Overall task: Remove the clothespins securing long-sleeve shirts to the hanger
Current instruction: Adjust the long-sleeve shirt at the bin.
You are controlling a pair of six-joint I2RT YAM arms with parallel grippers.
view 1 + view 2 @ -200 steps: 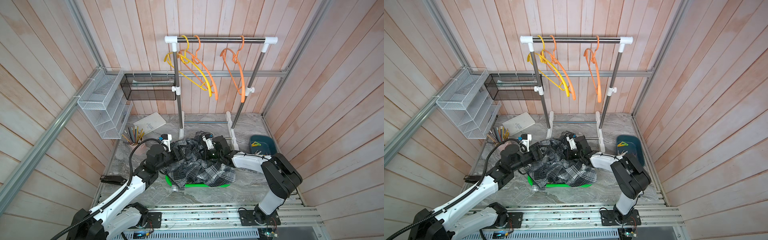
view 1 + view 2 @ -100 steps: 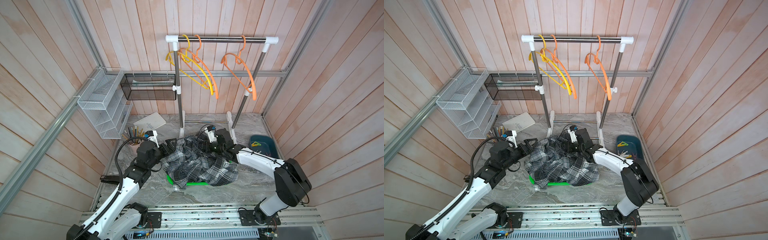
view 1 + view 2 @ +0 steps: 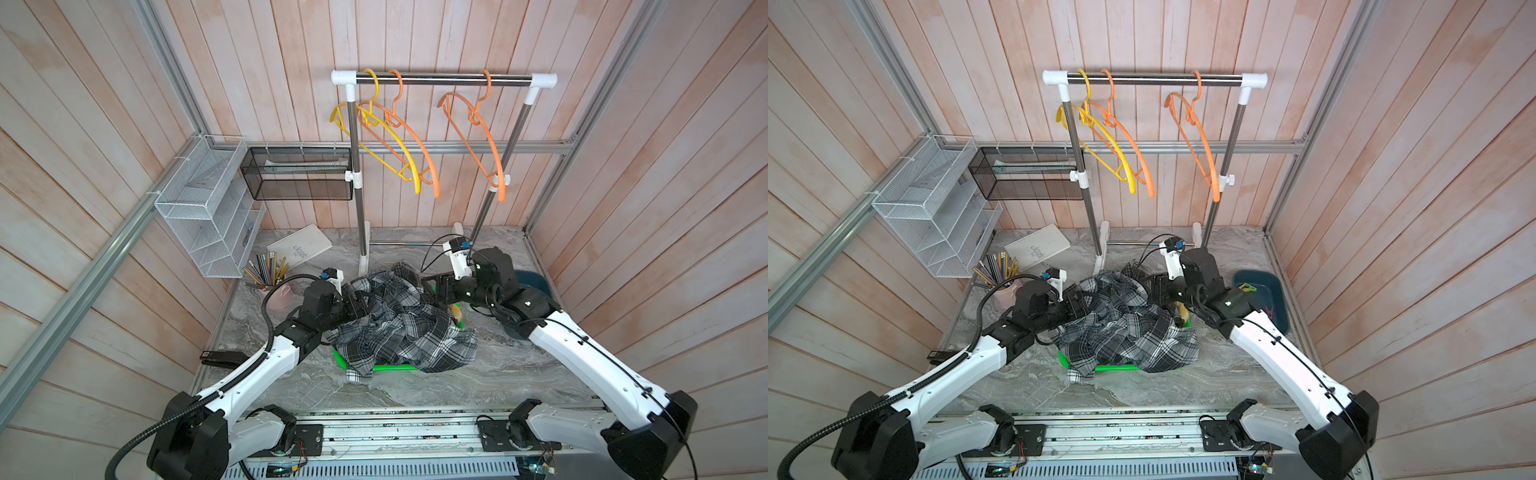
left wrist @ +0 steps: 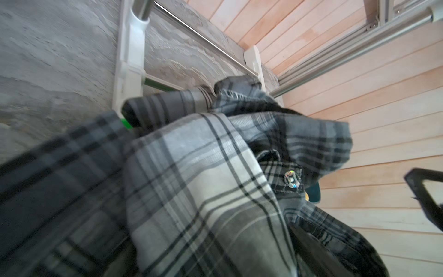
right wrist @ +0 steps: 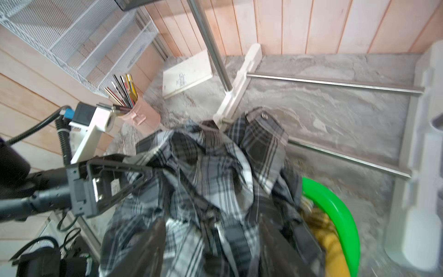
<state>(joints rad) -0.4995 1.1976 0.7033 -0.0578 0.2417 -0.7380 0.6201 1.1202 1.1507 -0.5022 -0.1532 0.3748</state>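
Centre of the marble table [image 3: 498, 361]: heap of grey-black-white plaid shirts [image 3: 399, 332], seen in both top views, lying over a green basin [image 3: 390, 367] of which only the near edge and one curved side show. A yellow plaid shirt [image 3: 1180, 312] peeks out at the heap's right side, under the grey cloth and against the green curve. The left gripper [image 3: 365, 305] sits low at the heap's left edge with its fingers wide apart: in the left wrist view one finger [image 4: 426, 201] stands far off to the side, grey cloth fills the space next to it, and the second finger is hidden; cloth drapes across, no pinch seen. The right gripper [image 3: 434, 291] is at the far right edge of the heap, just above the yellow cloth. The right wrist view is blurred, yet two dark fingers [image 5: 153, 244] stand apart with bunched plaid between them; whether they touch it I cannot tell. The clothespins [image 3: 1250, 286] I can make out, one yellow-green and one pinkish, lie in the dark teal bin [image 3: 1281, 307] at the table's right side, well apart from the shirts and partly behind the right arm. The rack [image 3: 442, 77] at the back carries one yellow hanger and two orange ones. A pink pencil cup [image 3: 277, 297] and a white notebook [image 3: 299, 247] sit beyond the left gripper
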